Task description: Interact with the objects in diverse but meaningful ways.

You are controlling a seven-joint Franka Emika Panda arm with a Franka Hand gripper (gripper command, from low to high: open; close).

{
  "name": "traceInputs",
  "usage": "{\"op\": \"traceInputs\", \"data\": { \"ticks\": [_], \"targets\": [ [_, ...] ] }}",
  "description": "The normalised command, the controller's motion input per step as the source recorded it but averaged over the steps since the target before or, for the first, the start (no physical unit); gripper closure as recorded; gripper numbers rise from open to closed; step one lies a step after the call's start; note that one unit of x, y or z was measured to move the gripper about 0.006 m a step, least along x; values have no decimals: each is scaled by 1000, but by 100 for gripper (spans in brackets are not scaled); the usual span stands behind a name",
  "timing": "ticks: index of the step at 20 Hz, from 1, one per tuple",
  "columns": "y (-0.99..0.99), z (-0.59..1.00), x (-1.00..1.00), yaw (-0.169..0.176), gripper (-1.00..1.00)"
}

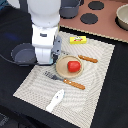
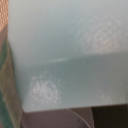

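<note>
Filling almost the whole wrist view, a pale blue-green surface (image 2: 65, 50) sits right up against the camera; it is probably the light-blue boxy cup, though the blur leaves that unsure. Whether the end effector (image 1: 46, 61) is spread, pressed together or pinching something cannot be told: its fingers are hidden in both views.

In the exterior view, the white flat utensil (image 1: 55, 100) lies nearest the camera, on the near part of a striped placemat (image 1: 95, 92). Beyond it, a fork (image 1: 64, 80) with an orange handle lies diagonally just in front of a tan round plate (image 1: 63, 69). The red tomato (image 1: 74, 66) rests on that plate, just to the exterior view's right of the end effector. An orange-handled knife (image 1: 88, 58) lies just past the plate on the exterior view's right.

The white arm (image 1: 44, 35) comes down over the placemat's edge on the exterior view's left and blocks the sight of whatever is directly under it. Touching or just behind it, on the exterior view's left, the dark grey long-handled frying pan (image 1: 21, 52) sits on the dark tabletop (image 1: 10, 27). Farther back, the flat yellow packet (image 1: 77, 40) lies at the far edge of the placemat, apart from the arm. Behind that stands a brown toy stove (image 1: 102, 17) with black round burners, and a pale bowl (image 1: 122, 16) at its far right.
</note>
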Motion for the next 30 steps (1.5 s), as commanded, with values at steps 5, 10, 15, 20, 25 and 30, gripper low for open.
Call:
{"op": "traceInputs", "data": {
  "ticks": [5, 10, 15, 20, 25, 30],
  "targets": [
    [-659, 147, -245, 27, 100],
    [-959, 0, -11, 0, 100],
    [-997, 0, 0, 0, 100],
    [-707, -3, 406, -11, 100],
    [-253, -96, 670, -23, 100],
    [-40, -126, 339, 0, -100]
  ]
}}
